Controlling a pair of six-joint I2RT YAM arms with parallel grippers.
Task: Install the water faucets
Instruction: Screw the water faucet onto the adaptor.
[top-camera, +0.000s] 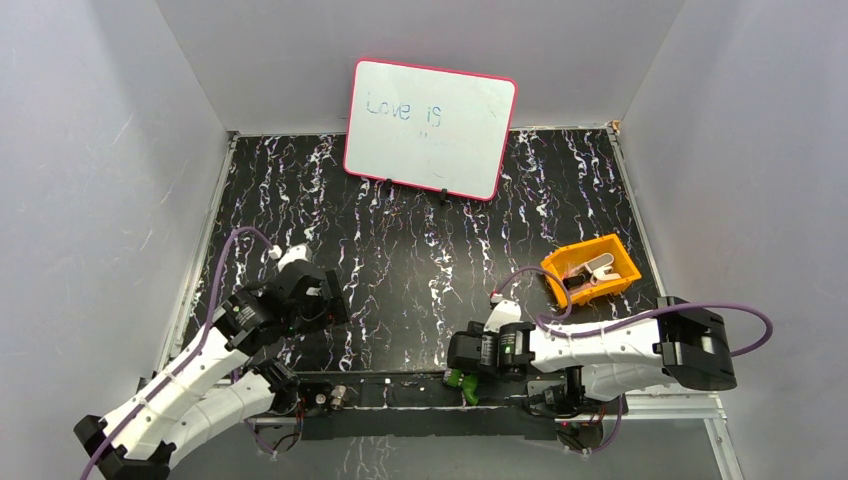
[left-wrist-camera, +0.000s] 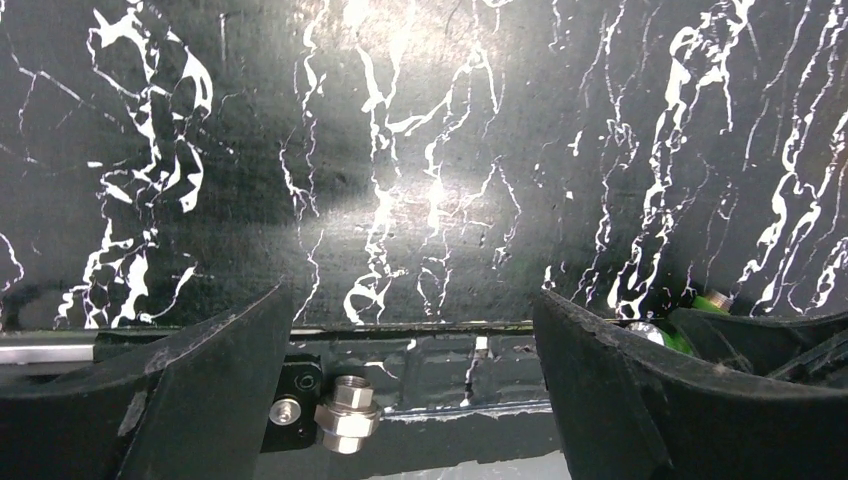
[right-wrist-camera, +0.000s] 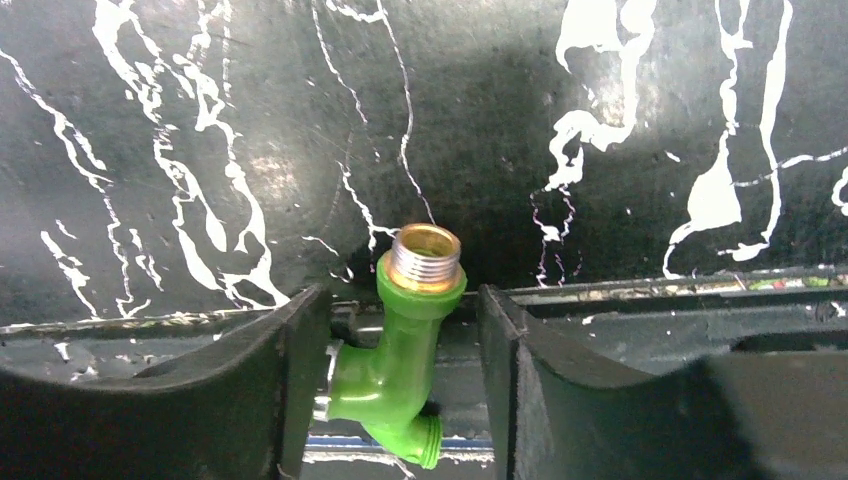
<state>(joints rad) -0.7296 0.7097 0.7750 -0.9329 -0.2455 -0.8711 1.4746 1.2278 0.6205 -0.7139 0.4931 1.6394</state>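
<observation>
Closest to the lens on my right wrist are my own two black fingers (right-wrist-camera: 250, 400). My right gripper (right-wrist-camera: 400, 295) stands partly spread, with the green tap (right-wrist-camera: 395, 370) between its fingers. The tap's side stub touches the finger on the left of that picture. A dark gap shows between the tap's collar and the other finger, so I am around it and not pinching it.

From above, the black table (top-camera: 400, 250) with white marbling fills most of the floor between the grey walls. A whiteboard (top-camera: 430, 128) with a pink frame leans at the far edge, with "Love is" written on it. My right arm reaches in low from the right and bends toward the middle of the near edge. My left arm rises from the near left corner, with its wrist over the left part of the table.

An orange bin (top-camera: 560, 262) sits toward the right side with metal pieces (top-camera: 598, 270) in it, well apart from the tap. A black rail (top-camera: 400, 385) runs along the near edge between my bases. The tap lies over it, under my right gripper, with its threaded metal end pointing toward the far side.

My left gripper (left-wrist-camera: 410, 300) is spread wide with nothing between the fingers. Below it, a small metal nut fitting (left-wrist-camera: 345, 412) sits on the rail.
</observation>
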